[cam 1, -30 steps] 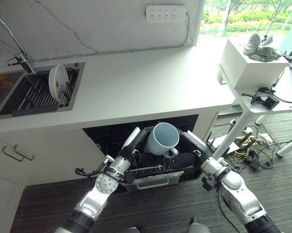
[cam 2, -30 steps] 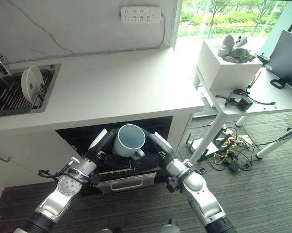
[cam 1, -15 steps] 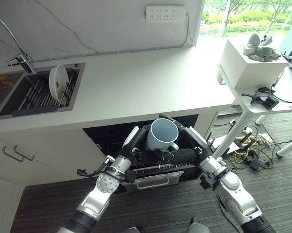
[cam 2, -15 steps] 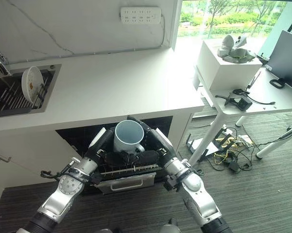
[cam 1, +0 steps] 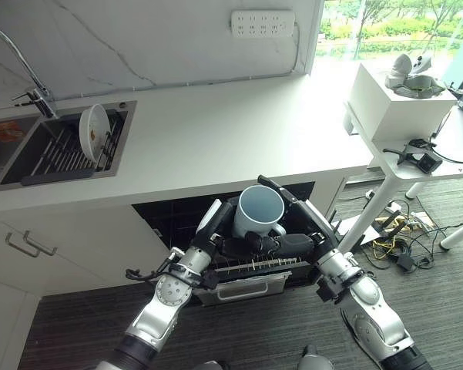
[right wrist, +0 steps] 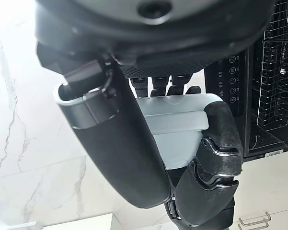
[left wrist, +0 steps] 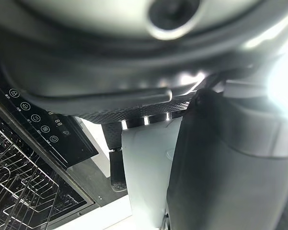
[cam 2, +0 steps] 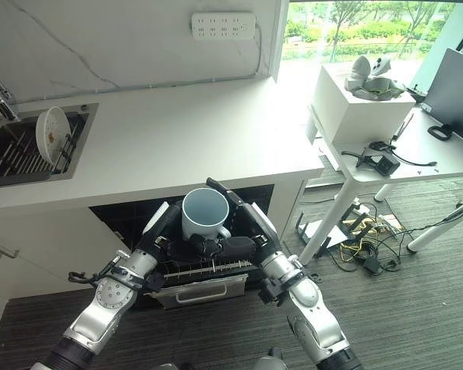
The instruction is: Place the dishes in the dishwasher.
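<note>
Now: pale blue mug [cam 1: 259, 212] upright, mouth up, held by left hand above pulled-out dishwasher rack [cam 1: 250, 271]. Right hand [cam 1: 281, 245] fingers spread open beside mug; left hand [cam 1: 229, 245] fingers curled against mug's left side. Far left, white plate [cam 1: 93, 128] on edge in sink [cam 1: 31, 176].
</note>
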Controlling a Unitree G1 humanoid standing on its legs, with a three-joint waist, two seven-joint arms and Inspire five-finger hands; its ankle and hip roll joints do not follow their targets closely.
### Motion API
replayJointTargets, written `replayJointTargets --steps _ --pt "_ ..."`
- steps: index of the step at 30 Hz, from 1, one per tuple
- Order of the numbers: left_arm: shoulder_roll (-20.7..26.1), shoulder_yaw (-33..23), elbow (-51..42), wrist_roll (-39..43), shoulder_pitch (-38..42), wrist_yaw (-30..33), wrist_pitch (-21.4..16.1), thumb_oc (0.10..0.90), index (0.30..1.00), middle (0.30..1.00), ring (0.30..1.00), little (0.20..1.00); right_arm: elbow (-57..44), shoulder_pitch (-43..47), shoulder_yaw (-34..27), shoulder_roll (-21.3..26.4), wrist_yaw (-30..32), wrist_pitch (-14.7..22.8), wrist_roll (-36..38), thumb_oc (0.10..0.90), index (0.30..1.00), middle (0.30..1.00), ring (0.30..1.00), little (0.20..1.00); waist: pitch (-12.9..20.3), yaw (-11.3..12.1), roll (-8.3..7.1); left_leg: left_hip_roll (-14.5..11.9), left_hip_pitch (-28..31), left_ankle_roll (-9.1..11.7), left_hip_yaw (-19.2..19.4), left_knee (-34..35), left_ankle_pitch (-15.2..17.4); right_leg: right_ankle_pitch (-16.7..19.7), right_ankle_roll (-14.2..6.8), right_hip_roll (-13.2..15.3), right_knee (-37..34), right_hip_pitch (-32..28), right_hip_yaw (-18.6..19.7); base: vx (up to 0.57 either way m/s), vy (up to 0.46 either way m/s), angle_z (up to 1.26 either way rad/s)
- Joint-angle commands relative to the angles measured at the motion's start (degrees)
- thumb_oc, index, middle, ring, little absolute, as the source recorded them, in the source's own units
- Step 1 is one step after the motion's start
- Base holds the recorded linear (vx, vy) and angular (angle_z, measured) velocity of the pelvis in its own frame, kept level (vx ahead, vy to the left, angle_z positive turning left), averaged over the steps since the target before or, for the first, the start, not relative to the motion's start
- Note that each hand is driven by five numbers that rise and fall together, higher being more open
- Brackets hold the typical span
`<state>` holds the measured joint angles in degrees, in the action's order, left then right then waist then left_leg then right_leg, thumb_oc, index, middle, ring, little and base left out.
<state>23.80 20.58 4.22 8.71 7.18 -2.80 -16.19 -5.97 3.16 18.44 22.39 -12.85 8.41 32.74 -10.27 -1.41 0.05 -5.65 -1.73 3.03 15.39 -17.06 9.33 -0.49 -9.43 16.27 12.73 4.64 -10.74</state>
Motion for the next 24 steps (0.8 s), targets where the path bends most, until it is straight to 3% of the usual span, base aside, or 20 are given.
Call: replayJointTargets --steps 1,5,6,7,24 --pt "-0.37 0.70 -4.62 1.57 5.37 -0.25 -5.56 0.400 0.300 0.300 0.300 0.300 -6.39 3.66 -0.30 -3.51 -2.73 6.43 3.92 0.800 0.900 0.900 0.900 0.900 3.27 0.71 -0.63 -0.44 0.96 -1.51 -4.96 -0.12 5.22 -8.58 -1.57 0.14 4.46 -1.41 2.05 0.00 0.000 0.00" --pt "-0.39 0.98 -5.18 0.94 5.63 -0.56 -5.11 0.400 0.300 0.300 0.300 0.300 -5.94 3.96 0.18 -3.53 -3.82 5.46 3.15 0.800 0.900 0.900 0.900 0.900 3.29 0.92 -0.69 -0.33 0.89 -1.57 -5.10 -0.12 5.29 -8.61 -1.59 0.21 4.46 -1.45 1.90 0.00 0.000 0.00" --pt "-0.31 1.04 -5.26 0.96 5.65 -0.80 -5.08 0.400 0.300 0.300 0.300 0.300 -5.78 4.12 0.55 -3.43 -3.98 5.83 2.38 0.690 0.735 0.735 0.735 0.735 3.31 1.01 -0.69 -0.30 0.89 -1.58 -5.14 -0.12 5.29 -8.61 -1.57 0.20 4.46 -1.48 1.87 0.00 0.000 0.00" --pt "-0.19 1.07 -5.33 1.02 5.68 -0.95 -4.99 0.400 0.300 0.300 0.300 0.300 -5.77 4.25 0.81 -3.33 -4.06 6.29 1.78 0.400 0.300 0.300 0.300 0.300 3.34 1.07 -0.68 -0.30 0.87 -1.58 -5.15 -0.12 5.27 -8.61 -1.57 0.20 4.46 -1.48 1.84 0.00 0.000 0.00" --pt "0.02 2.83 -4.87 -0.92 6.01 -0.45 -3.12 0.400 0.300 0.300 0.300 0.300 -6.23 6.56 3.72 -2.44 -0.95 10.03 -4.43 0.400 0.300 0.300 0.300 0.300 3.14 1.90 -0.47 -0.12 0.65 -1.66 -5.51 -0.12 5.32 -8.73 -1.55 0.35 4.46 -1.60 1.52 0.00 0.000 0.00"
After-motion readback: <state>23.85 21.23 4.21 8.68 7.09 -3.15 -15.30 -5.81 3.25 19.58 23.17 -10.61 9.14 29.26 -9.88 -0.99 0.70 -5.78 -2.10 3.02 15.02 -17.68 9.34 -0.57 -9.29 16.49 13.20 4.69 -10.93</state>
